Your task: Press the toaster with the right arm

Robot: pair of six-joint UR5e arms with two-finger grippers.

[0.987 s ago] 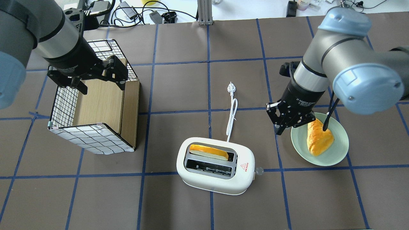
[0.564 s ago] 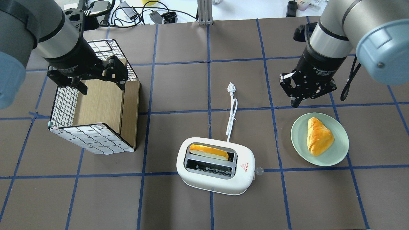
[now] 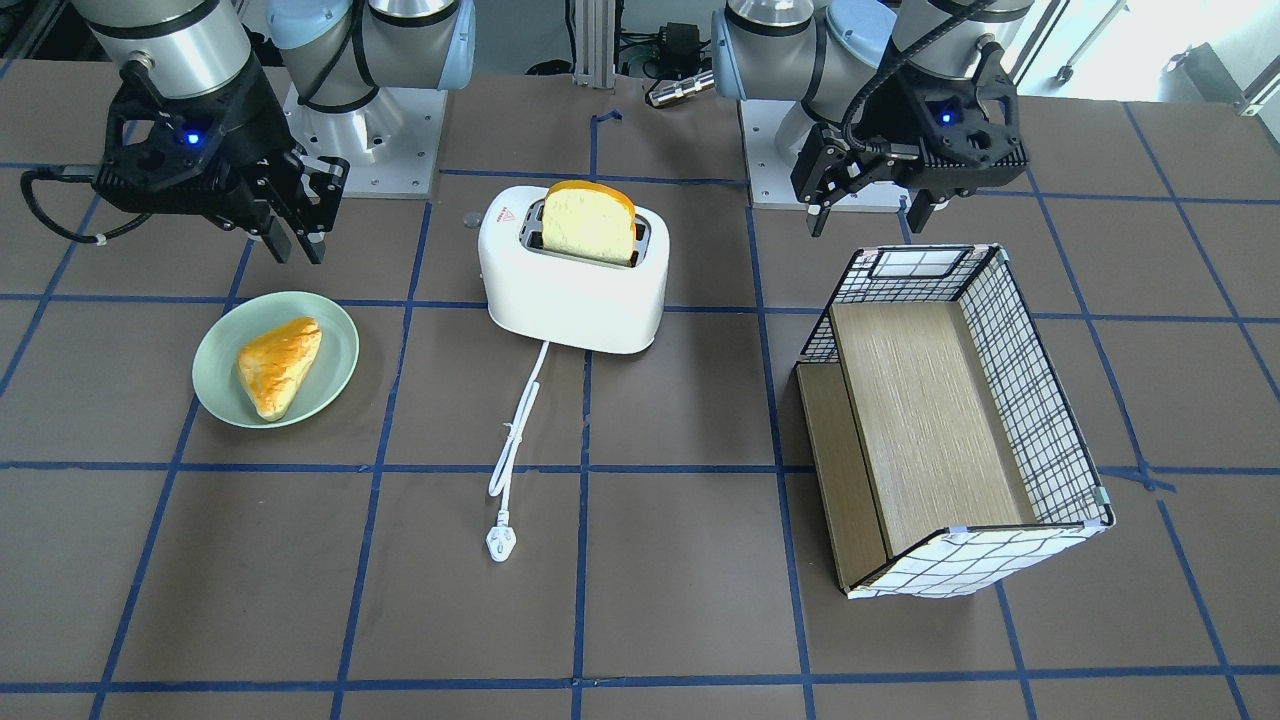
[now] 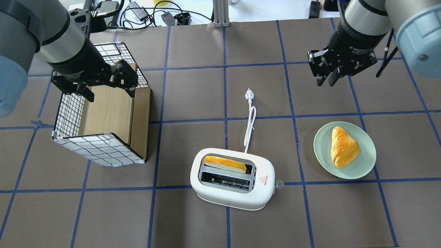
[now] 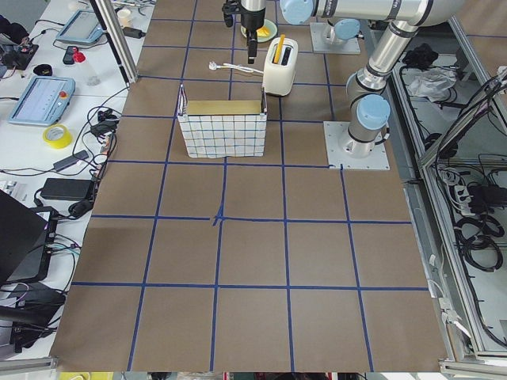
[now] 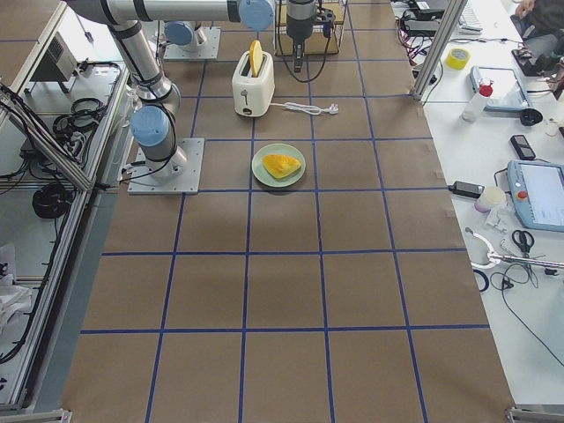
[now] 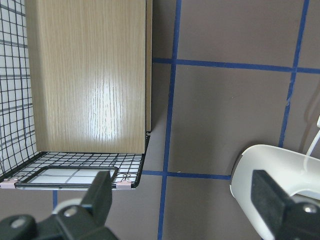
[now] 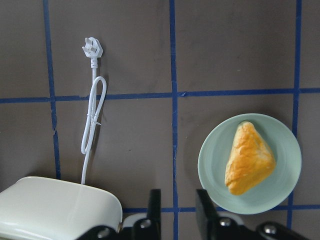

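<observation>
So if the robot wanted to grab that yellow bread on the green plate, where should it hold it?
Probably across the pastry's wide end, coming straight down from above. It lies flat and alone on the plate, and it narrows to a point at its other end. The right claw is nearest, hovering empty.

Toaster (image 4: 233, 182) between basket (image 4: 103, 117) and plate (image 4: 365, 165)

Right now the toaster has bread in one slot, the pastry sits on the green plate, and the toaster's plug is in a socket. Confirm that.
Not quite. The plug is in no socket: it lies loose on the table, as the overhead view shows. The rest holds: the toaster has bread in one slot, and the pastry sits on the green plate.
</observation>
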